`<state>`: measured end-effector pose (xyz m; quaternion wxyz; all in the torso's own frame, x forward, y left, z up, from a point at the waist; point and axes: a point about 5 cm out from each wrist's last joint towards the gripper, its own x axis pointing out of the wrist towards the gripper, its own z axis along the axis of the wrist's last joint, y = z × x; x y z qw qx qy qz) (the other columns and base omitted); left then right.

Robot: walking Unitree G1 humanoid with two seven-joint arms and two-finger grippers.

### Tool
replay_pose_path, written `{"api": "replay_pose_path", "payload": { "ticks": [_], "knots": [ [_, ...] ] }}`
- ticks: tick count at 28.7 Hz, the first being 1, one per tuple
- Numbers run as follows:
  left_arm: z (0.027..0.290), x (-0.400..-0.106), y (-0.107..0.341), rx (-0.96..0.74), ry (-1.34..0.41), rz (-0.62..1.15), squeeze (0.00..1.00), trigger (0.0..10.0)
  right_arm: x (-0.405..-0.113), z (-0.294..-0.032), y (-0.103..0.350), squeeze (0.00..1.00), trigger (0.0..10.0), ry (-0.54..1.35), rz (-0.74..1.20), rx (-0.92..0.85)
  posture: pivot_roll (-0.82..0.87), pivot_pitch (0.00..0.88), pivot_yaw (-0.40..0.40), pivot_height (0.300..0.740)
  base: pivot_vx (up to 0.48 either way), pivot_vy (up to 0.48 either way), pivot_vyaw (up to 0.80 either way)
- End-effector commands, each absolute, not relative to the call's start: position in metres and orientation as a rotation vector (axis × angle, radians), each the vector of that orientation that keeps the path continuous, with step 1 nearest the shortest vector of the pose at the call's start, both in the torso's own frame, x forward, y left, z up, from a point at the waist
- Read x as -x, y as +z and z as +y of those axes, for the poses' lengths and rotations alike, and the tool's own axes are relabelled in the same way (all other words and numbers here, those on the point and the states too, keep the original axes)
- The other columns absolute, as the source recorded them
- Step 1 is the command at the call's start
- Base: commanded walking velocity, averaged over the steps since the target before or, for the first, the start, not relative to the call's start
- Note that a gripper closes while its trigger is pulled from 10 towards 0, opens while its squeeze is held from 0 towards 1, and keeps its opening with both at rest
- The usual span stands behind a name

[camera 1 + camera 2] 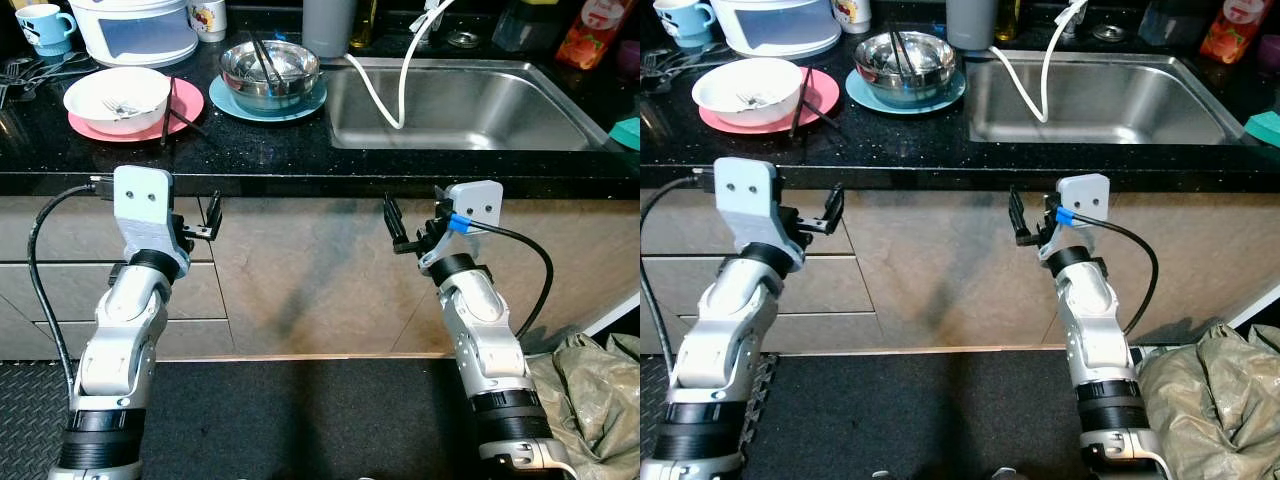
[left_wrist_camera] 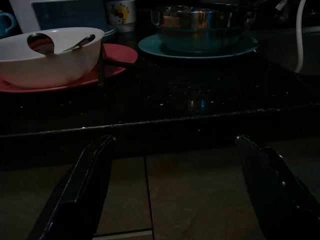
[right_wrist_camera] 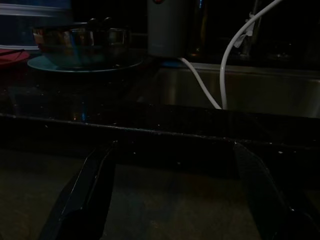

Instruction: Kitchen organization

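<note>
Left end effector (image 1: 213, 218) and right end effector (image 1: 393, 226) spread wide below counter (image 1: 300, 160); white bowl (image 1: 117, 98) apparently holds a spoon.

Bowl (image 1: 117, 98) on plate (image 1: 188, 104), left of sink (image 1: 560, 135).

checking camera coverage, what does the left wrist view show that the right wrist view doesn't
Left wrist view alone: the white bowl holding a spoon, sitting on a pink plate, and a cartoon-printed mug behind.

Right wrist view alone: the steel sink and a grey cylindrical container.

Both: the black speckled countertop edge, the white hose, the steel bowl on its blue plate, and each view's own black fingers spread apart, holding nothing.
</note>
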<state>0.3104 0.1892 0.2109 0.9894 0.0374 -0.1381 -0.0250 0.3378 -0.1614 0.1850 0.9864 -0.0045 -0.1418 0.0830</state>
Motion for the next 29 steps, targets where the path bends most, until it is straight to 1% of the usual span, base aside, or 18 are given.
{"api": "replay_pose_path", "payload": {
  "ticks": [1, 12, 20, 29],
  "knots": [
    [0.1893, -0.3094, 0.2129, -0.087, -0.053, -0.286, 0.00, 10.0, -0.3378, -0.1630, 0.1900, 0.00, 10.0, 0.160, -0.313, 0.000, 0.02, 0.089, -0.041, 0.740, 0.000, 0.000, 0.00],
    [0.1883, -0.3106, 0.2138, -0.099, -0.060, -0.287, 0.00, 10.0, -0.3390, -0.1625, 0.1901, 0.00, 10.0, 0.159, -0.315, -0.001, 0.02, 0.087, -0.038, 0.740, 0.000, 0.000, 0.00],
    [0.1879, -0.3116, 0.2161, -0.100, -0.064, -0.295, 0.00, 10.0, -0.3402, -0.1619, 0.1917, 0.00, 10.0, 0.159, -0.319, -0.002, 0.02, 0.080, -0.036, 0.740, 0.287, 0.000, 0.00],
    [0.1872, -0.3123, 0.2187, -0.101, -0.073, -0.306, 0.00, 10.0, -0.3415, -0.1610, 0.1929, 0.00, 10.0, 0.162, -0.326, -0.004, 0.02, 0.067, -0.035, 0.740, 0.353, 0.000, 0.00]
  ]
}}
